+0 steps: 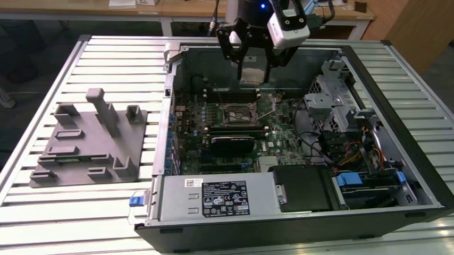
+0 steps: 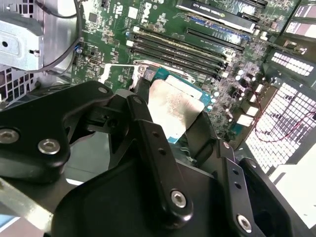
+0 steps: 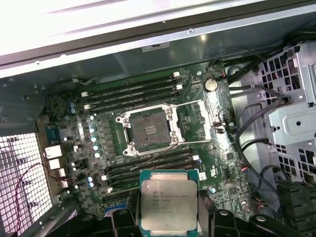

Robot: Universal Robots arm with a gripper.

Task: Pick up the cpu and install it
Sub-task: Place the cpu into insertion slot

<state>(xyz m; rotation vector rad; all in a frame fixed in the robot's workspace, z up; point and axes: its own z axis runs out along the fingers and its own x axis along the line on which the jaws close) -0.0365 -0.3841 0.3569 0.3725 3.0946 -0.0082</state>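
Your arm comes down from the top of the exterior view and points its gripper (image 1: 253,71) straight down into the open computer case (image 1: 411,154). The gripper is closed on the cpu (image 1: 252,75). Its two black fingers (image 2: 153,143) pinch the little square chip by two opposite edges, one finger on each side. In both wrist views you can see the shiny silver-beige top of the cpu (image 3: 169,205), with a blue-green rim around it. It hangs in the air over the green motherboard (image 3: 207,148) and touches nothing but the fingers.

The cpu is not in the socket (image 3: 148,129) yet. The socket sits near the middle of the board, between two rows of long black memory slots (image 3: 133,94). Its thin metal frame (image 3: 205,121) is swung open to one side. In the exterior view the gripper hovers near the socket, a bit toward the far wall of the case.

The case lies on its side with the cover off, on a table (image 1: 106,53) made of long silver metal slats. A grey power box (image 1: 212,197) fills the near corner of the case. On the exterior view's left, well apart from the case, a grey plastic tray (image 1: 85,143) with upright posts rests on the same table. Behind the table stand light wooden desks (image 1: 184,8).
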